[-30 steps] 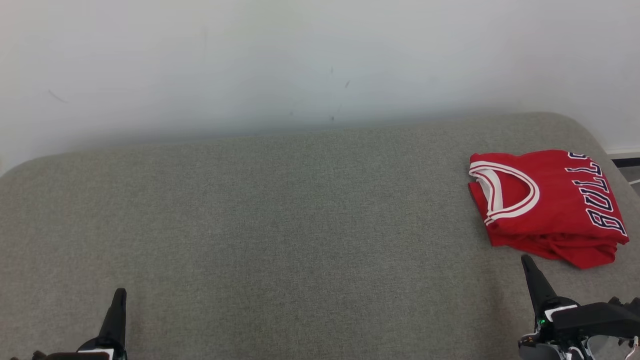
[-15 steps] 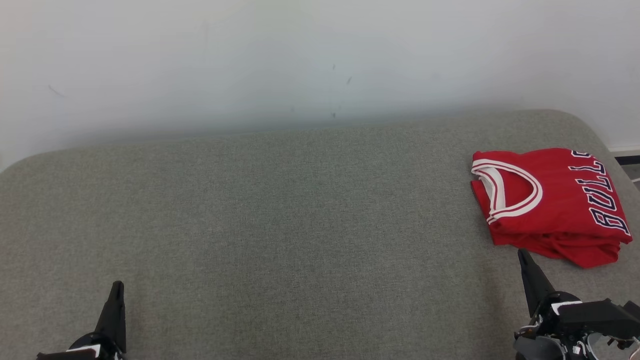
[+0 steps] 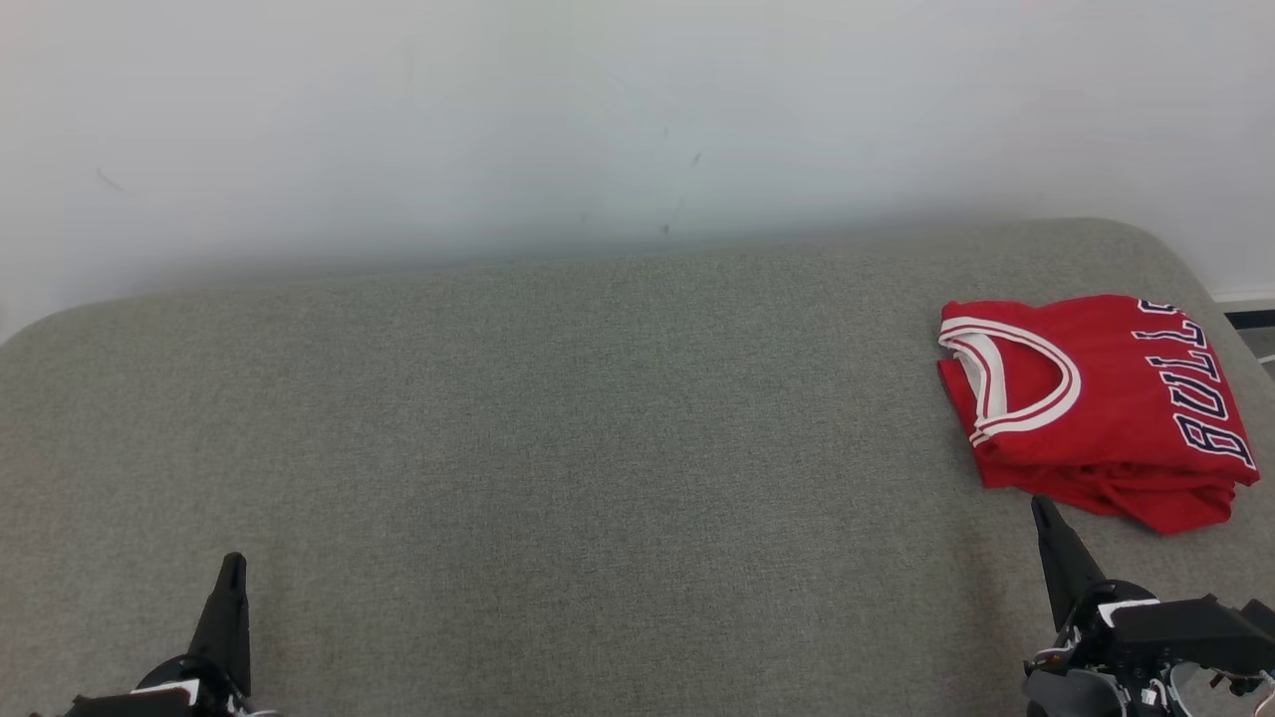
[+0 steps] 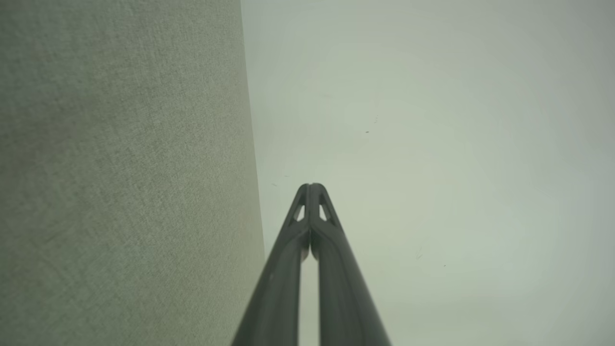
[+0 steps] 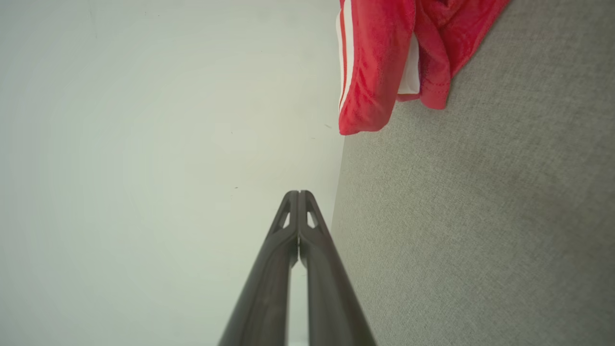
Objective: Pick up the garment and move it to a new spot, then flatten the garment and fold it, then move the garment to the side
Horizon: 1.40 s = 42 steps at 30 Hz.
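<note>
The garment (image 3: 1106,413) is a red jersey with white collar trim and dark lettering, folded into a compact stack at the far right of the grey fabric surface (image 3: 598,448). In the right wrist view the garment (image 5: 379,57) hangs in at the top, well beyond my fingertips. My right gripper (image 3: 1041,508) stands just in front of the garment's near edge, shut and empty, and its fingers (image 5: 299,194) meet at the tips. My left gripper (image 3: 233,563) sits at the lower left, far from the garment, also shut with nothing in it (image 4: 311,186).
A pale wall (image 3: 598,119) rises behind the grey surface. The surface's rounded right edge (image 3: 1185,269) runs close to the garment, with a strip of dark floor (image 3: 1250,321) past it. Bare fabric stretches wide to the garment's left.
The head camera shifted slightly in the first half second, then held still. Both grippers stay shut and the garment lies where it was.
</note>
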Available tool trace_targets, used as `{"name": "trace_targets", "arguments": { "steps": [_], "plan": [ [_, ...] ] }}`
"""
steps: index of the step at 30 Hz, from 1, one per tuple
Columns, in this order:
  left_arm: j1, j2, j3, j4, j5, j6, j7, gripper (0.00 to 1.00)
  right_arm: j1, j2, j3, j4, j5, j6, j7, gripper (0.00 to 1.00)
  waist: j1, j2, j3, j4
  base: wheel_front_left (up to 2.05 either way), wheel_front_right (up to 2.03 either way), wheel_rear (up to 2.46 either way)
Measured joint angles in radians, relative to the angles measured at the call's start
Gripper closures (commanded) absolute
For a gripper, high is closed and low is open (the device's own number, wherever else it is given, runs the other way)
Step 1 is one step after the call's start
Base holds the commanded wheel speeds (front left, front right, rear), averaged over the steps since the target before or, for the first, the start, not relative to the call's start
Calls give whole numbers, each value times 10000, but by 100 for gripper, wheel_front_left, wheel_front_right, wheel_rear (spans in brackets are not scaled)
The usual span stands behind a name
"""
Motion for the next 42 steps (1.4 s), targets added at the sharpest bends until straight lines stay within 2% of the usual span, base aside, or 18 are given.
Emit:
{"name": "trace_targets", "arguments": {
  "steps": [42],
  "plan": [
    [0, 0, -4, 6, -2, 0, 0, 100, -106, 2, 2, 23, 0, 42, 0, 100, 0, 0, -1, 0, 0, 0, 0]
  ]
}}
